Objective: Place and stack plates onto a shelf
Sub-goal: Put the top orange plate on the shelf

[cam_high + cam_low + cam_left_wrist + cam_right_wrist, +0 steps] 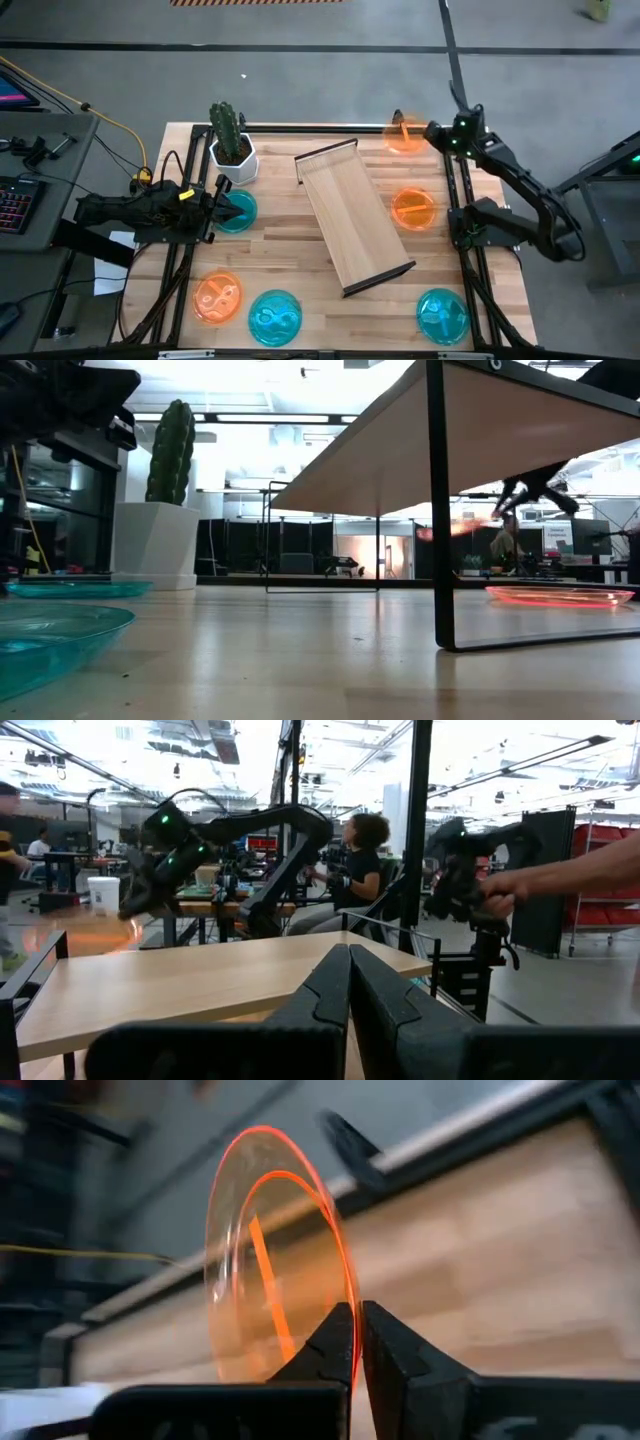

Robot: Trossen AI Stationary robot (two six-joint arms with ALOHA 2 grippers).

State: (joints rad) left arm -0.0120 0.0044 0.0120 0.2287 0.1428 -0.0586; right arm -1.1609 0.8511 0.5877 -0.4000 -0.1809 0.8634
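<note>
The light-wood shelf (358, 220) stands slantwise mid-table on its dark end rails. My right gripper (425, 133) is raised near the far right corner, shut on an orange plate (404, 134). Another orange plate (413, 208) lies right of the shelf and a third orange one (217, 298) near left. Teal plates lie at near left (274, 315), near right (442, 313) and mid left (237, 210). My left gripper (222, 207), fingers shut (349, 970), sits over that mid-left teal plate's left side, above it in the low view. My right gripper pinches the orange plate by its rim (345, 1315) between both fingers, at the edge nearest the arm. The plate (460, 528) is lifted clear of the table and sticks out from the fingertips toward the table's left.
A cactus in a white pot (232, 148) stands at the far left, close to my left arm. Dark frame rails run along both table sides. People and another robot arm (230, 840) show in the room beyond. Bare wood lies between the shelf and the near edge.
</note>
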